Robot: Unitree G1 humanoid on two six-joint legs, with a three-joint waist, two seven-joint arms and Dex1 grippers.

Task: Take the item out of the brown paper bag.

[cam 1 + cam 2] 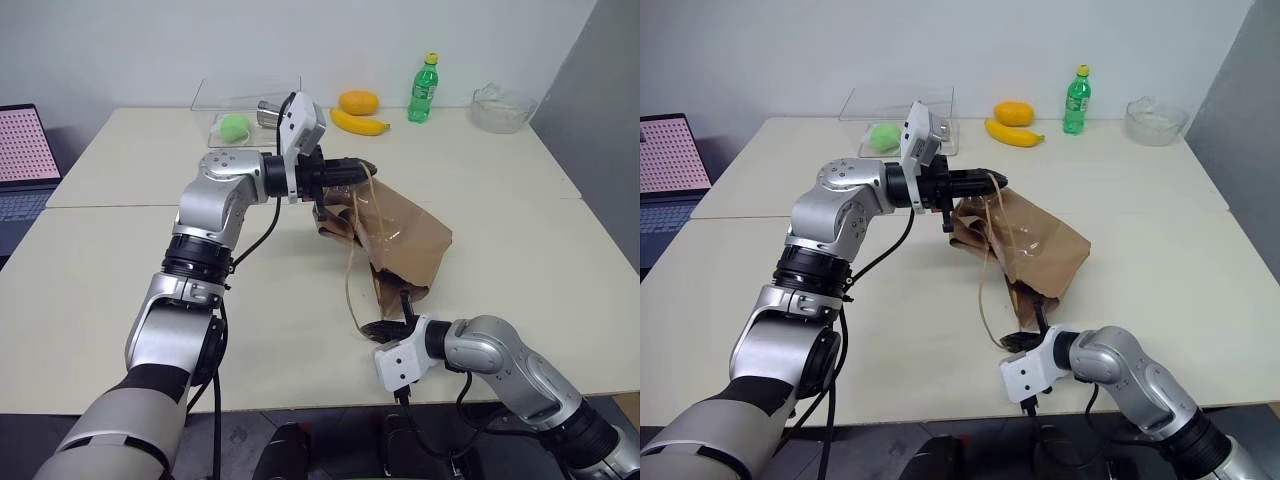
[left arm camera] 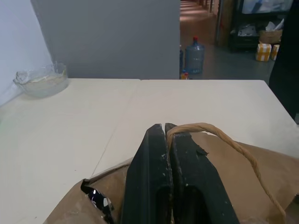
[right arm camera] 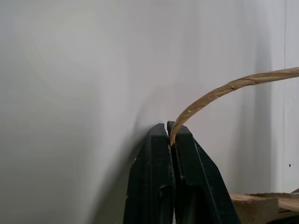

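From the head cameras I see the brown paper bag (image 1: pixel 400 235) tipped on its side at the centre of the frame, its upper end held up off the desk (image 1: pixel 120 290), with its creased body running toward lower right. My left gripper (image 1: pixel 362 166) points level from the left of the frame over the bag's upper end, and its jaws are pressed together on one tan loop handle (image 2: pixel 219 135); the wrist view shows the cord coming out from between the tips and arching over the brown paper. My right gripper (image 1: pixel 383 327) sits low in the frame, just below the bag's near end, its jaws closed on the other handle (image 1: pixel 350 270), which hangs in a long loop from the bag down to it; its wrist view shows the cord (image 3: pixel 219 91) pinched between the fingertips. I cannot see the ketchup bottle, so I cannot tell whether it is inside the bag. At the top of the frame, well apart from the bag, stand a green soda bottle (image 1: pixel 424 88), a banana (image 1: pixel 358 123), an orange fruit (image 1: pixel 358 101), a clear bowl (image 1: pixel 502 108) and a green ball (image 1: pixel 235 126). A laptop (image 1: pixel 25 165) sits at the left edge.
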